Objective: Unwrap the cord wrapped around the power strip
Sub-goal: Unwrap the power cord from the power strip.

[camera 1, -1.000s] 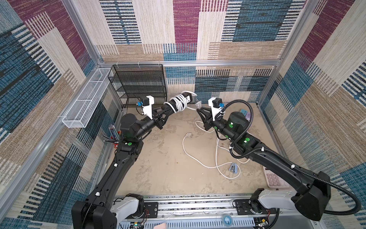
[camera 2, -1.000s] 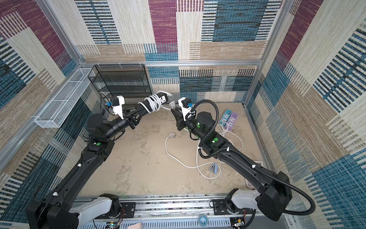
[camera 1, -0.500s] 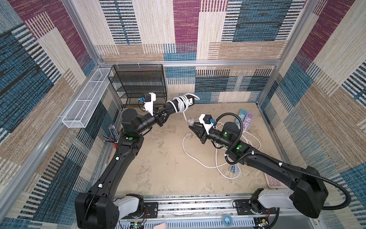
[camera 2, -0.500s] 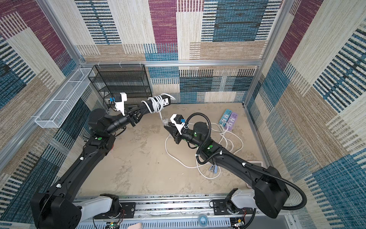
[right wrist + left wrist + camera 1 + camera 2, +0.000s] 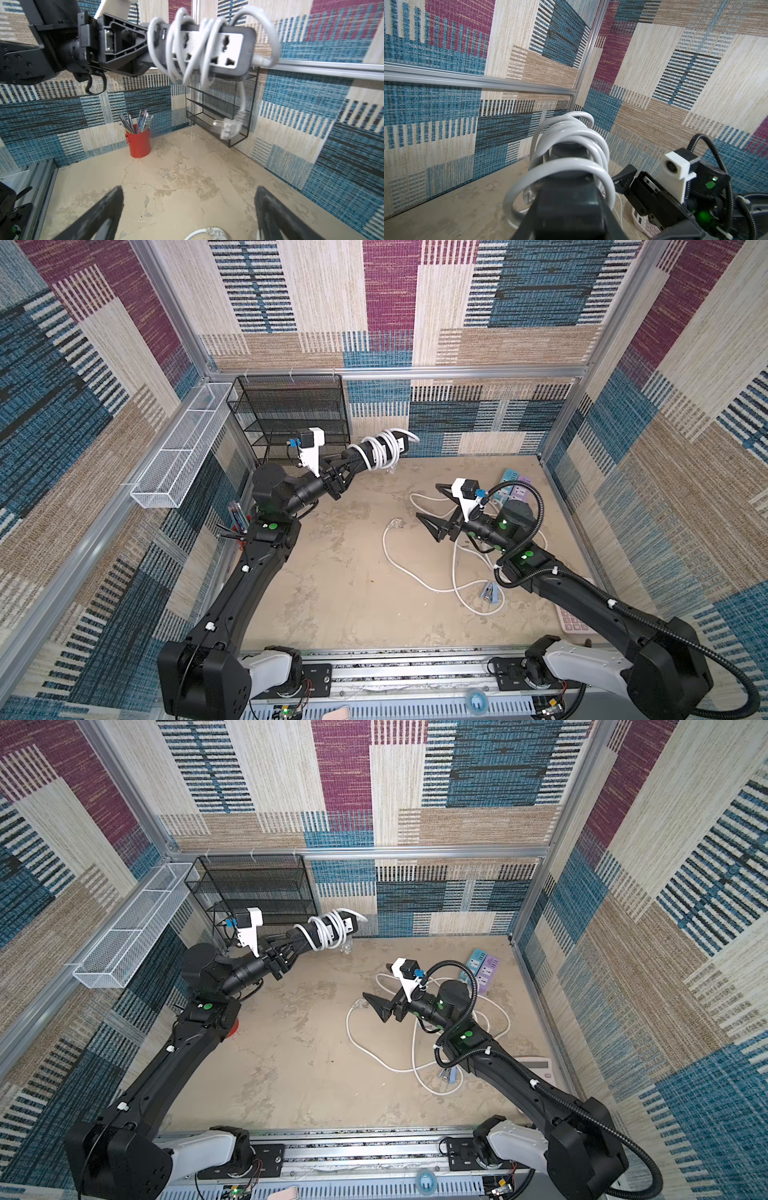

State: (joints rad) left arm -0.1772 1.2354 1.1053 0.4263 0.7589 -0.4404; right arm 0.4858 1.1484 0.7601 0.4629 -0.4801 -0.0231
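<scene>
The black power strip hangs in the air near the back wall. My left gripper is shut on one end of it. The white cord is looped several times around the strip, and its plug dangles free below. My right gripper is open and empty. It sits high over the table, right of and below the strip, apart from it.
A second loose white cord lies on the table under my right gripper, with a small clip beside it. A black mesh rack and a white wire basket line the back left. A red pen cup, coloured power strips and a pink calculator stand around.
My right gripper has left the strip's far end, dropped towards the table and opened wide. The left gripper has kept the strip raised, shifting it slightly.
</scene>
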